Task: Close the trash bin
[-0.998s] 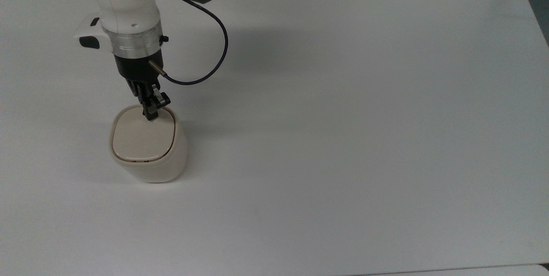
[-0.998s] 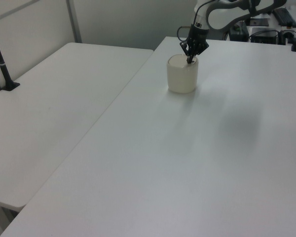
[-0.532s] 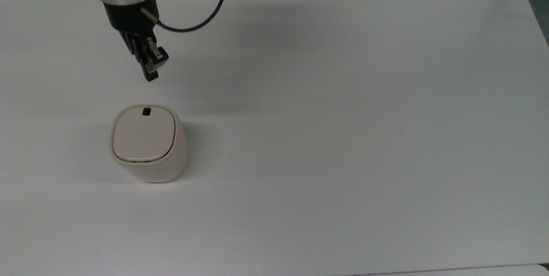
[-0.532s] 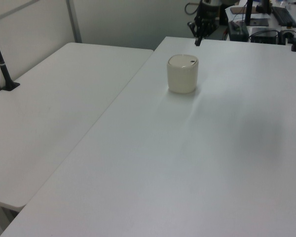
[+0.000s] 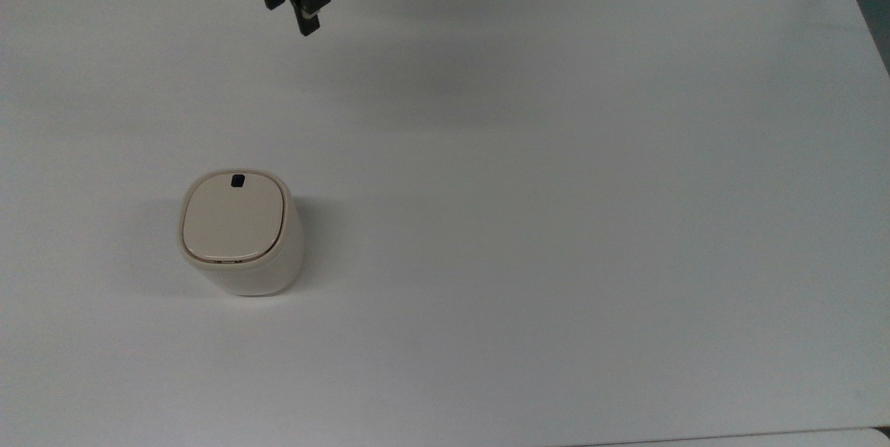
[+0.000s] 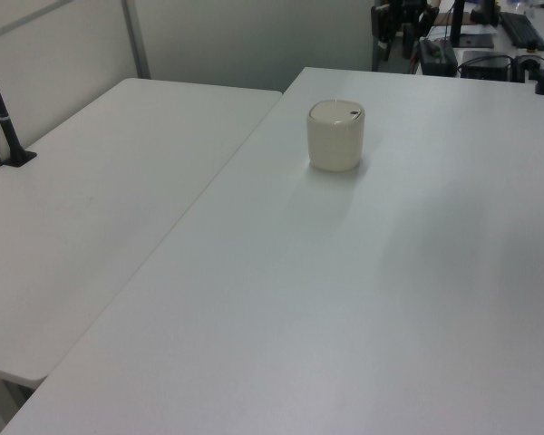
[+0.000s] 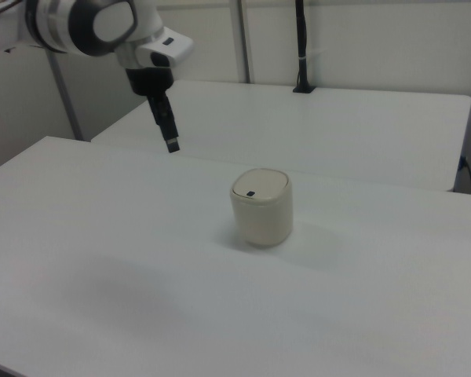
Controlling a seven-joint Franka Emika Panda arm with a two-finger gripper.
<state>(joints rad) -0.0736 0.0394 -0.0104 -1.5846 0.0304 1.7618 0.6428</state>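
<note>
Standing lidded on the table (image 5: 556, 224), trash bin (image 5: 240, 233), well apart from the parted jaws.

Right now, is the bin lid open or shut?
Shut. The lid lies flat and flush inside the trash bin rim in the top view; the gripper is well away from it.

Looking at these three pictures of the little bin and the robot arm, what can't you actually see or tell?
- Inside of the trash bin: hidden in every view by its flat, shut lid.
- Whether the black latch tab has caught: too small in the top view.
- Arm above the pincer: cut off by the top view's upper edge.
- Bin's base on the table: hidden by its own body.
</note>
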